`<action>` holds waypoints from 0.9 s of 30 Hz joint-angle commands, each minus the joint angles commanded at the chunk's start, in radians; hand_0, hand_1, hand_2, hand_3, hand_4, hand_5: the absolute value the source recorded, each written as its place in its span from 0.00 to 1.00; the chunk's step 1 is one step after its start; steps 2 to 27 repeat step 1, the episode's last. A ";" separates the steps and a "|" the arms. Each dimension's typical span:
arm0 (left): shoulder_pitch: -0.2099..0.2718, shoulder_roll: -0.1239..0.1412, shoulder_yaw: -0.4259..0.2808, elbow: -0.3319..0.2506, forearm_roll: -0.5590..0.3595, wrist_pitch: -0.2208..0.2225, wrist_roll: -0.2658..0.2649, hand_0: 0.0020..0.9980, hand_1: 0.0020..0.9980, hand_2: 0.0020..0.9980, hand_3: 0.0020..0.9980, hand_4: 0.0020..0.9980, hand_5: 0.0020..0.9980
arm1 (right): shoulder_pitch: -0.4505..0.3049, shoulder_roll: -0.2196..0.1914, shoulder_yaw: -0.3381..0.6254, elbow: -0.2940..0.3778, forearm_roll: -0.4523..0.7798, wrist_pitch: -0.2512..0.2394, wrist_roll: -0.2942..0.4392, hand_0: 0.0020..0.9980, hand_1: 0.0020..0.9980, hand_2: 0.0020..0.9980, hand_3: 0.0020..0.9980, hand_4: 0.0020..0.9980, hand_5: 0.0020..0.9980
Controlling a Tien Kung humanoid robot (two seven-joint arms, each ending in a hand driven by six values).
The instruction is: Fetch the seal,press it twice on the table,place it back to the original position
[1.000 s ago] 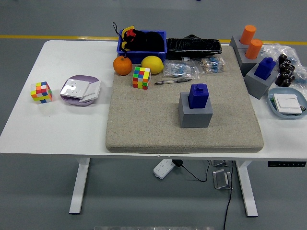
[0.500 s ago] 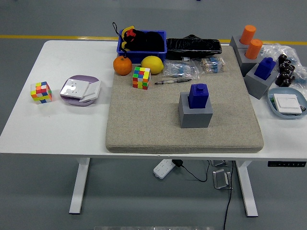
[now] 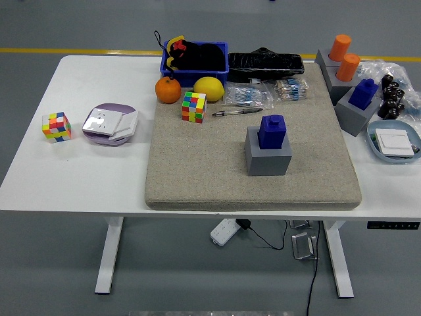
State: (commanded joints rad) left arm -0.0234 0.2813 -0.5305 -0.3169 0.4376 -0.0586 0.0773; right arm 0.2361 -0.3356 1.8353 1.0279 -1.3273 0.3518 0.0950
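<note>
Sitting upright, blue seal (image 3: 272, 131) occupies grey holder (image 3: 268, 158) on mat (image 3: 197, 164).

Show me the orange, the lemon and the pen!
orange (image 3: 168, 91), head view, middle of its peel
lemon (image 3: 208, 89), head view, middle of its yellow skin
pen (image 3: 237, 112), head view, middle of its barrel
</note>
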 joint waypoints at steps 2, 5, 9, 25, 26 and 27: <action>0.000 0.000 0.000 0.000 0.000 0.000 0.000 0.84 0.83 0.80 0.86 0.85 0.47 | 0.000 0.000 0.001 0.000 0.000 0.000 0.000 0.78 0.69 0.67 0.64 0.82 0.23; 0.000 0.000 0.000 0.000 0.000 0.000 0.000 0.84 0.83 0.80 0.86 0.85 0.47 | 0.000 0.000 0.001 0.000 0.000 0.000 0.000 0.78 0.69 0.67 0.64 0.82 0.23; 0.000 0.000 0.000 0.000 0.000 0.000 0.000 0.84 0.83 0.80 0.86 0.85 0.47 | 0.000 0.000 0.001 0.000 0.000 0.000 0.000 0.78 0.69 0.67 0.64 0.82 0.23; 0.000 0.000 0.000 0.000 0.000 0.000 0.000 0.84 0.83 0.80 0.86 0.85 0.47 | 0.000 0.000 0.001 0.000 0.000 0.000 0.000 0.78 0.69 0.67 0.64 0.82 0.23; 0.000 0.000 0.000 0.000 0.000 0.000 0.000 0.84 0.83 0.80 0.86 0.85 0.47 | 0.000 0.000 0.001 0.000 0.000 0.000 0.000 0.78 0.69 0.67 0.64 0.82 0.23; 0.000 0.000 0.000 0.000 0.000 0.000 0.000 0.84 0.83 0.80 0.86 0.85 0.47 | 0.000 0.000 0.001 0.000 0.000 0.000 0.000 0.78 0.69 0.67 0.64 0.82 0.23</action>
